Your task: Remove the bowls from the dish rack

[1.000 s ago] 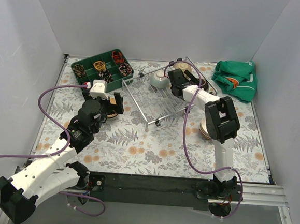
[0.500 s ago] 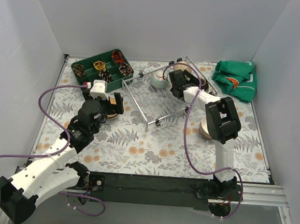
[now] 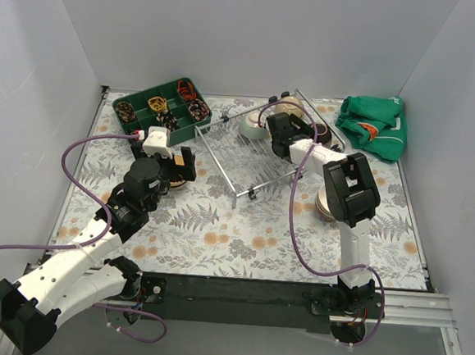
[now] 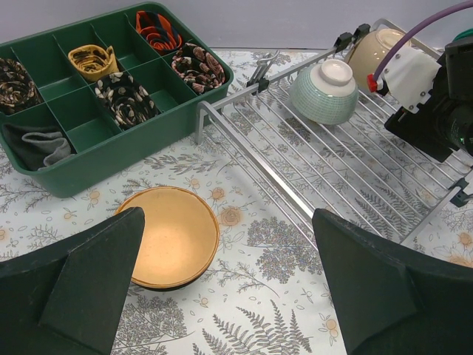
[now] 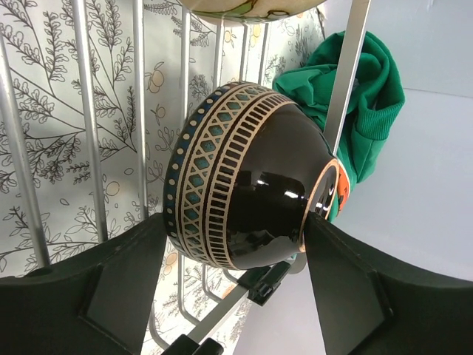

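Right end effector (image 5: 233, 229) brackets the dark bowl (image 5: 244, 170) in the dish rack (image 4: 355, 166), grip unclear; left end effector (image 4: 229, 237) hangs released.

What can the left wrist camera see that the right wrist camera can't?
Only the left wrist view shows the green plastic tray with compartments, the round tan ceramic bowl standing on the table near it, and the pale mint-green ceramic bowl upside down on the silver wire dish rack. Only the right wrist view shows the glossy dark brown bowl with a patterned band, up close between the right claw fingers. Both show that rack and the leafy patterned tablecloth.
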Controlling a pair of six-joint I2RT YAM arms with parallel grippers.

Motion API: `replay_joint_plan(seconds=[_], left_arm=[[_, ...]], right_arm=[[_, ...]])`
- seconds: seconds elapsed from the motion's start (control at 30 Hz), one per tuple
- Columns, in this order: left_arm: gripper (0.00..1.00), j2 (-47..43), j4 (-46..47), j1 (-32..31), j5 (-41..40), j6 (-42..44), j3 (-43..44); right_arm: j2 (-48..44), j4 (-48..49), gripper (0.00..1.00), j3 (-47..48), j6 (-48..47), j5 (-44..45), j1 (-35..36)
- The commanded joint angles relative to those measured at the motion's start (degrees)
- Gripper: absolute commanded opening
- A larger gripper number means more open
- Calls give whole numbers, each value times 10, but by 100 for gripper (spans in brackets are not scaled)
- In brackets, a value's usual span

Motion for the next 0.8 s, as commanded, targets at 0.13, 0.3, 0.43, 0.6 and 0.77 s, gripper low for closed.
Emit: replay_joint_plan(seconds=[0.13,0.3,0.43,0.6,0.77], left_arm=[[98,-6,10,3,4,6,-8],[98,-6,10,4,4,6,-8],[98,-6,10,4,4,6,-8],[98,-7,11,4,4,6,-9],[98,-8,11,4,5,6,-9]], right_arm=[[-16,33,71,-64,-9,21,-4],[-48,117,67,-89,-53,55,6],[-58,157,64,-89,-69,73,10],[-69,199,61,-96,-88,95,12],[-83,240,57,-100,-100,107,12]])
